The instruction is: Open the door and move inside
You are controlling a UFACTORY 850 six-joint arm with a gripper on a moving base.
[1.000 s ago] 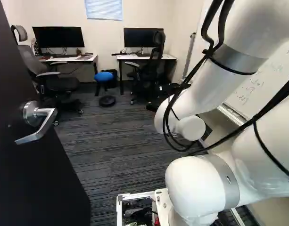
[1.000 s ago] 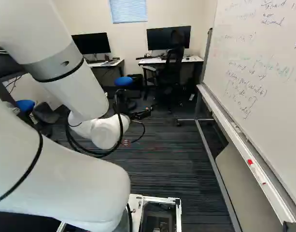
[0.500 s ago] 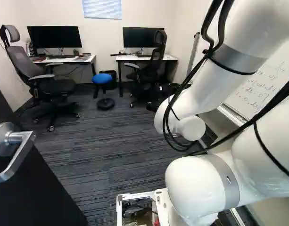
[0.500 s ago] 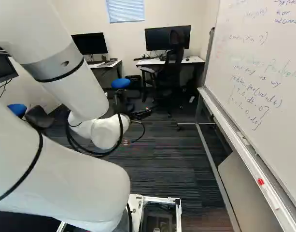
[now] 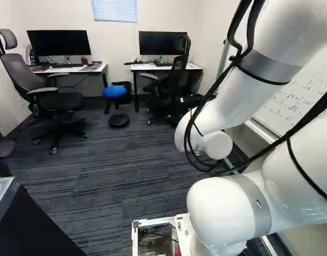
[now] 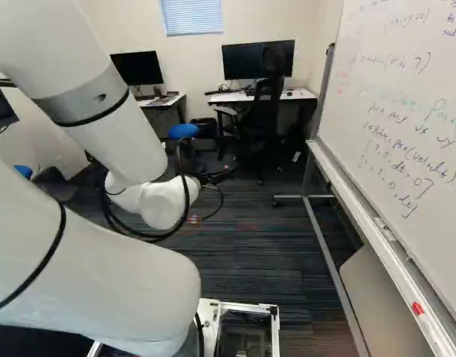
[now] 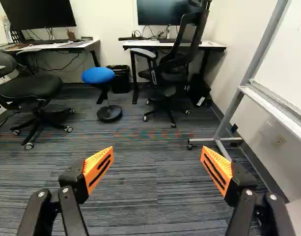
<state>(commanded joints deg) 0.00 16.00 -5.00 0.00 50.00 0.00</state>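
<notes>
Door [image 5: 32,229] shows in L base cam only, while wrist cam shows claw [image 6: 216,176] spread wide.

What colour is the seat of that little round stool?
The stool's seat is bright blue, clearest in the wrist view.

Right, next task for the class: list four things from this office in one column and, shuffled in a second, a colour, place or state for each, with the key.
Column one
1. Stool
2. Gripper
3. Whiteboard
4. Wastebasket

Column two
A. Marked with handwriting
B. By the wall, just beside a desk leg
C. Topped with a blue seat
D. Open, orange pads facing each other across a gap

Right pairs
1-C, 2-D, 3-A, 4-B
</notes>
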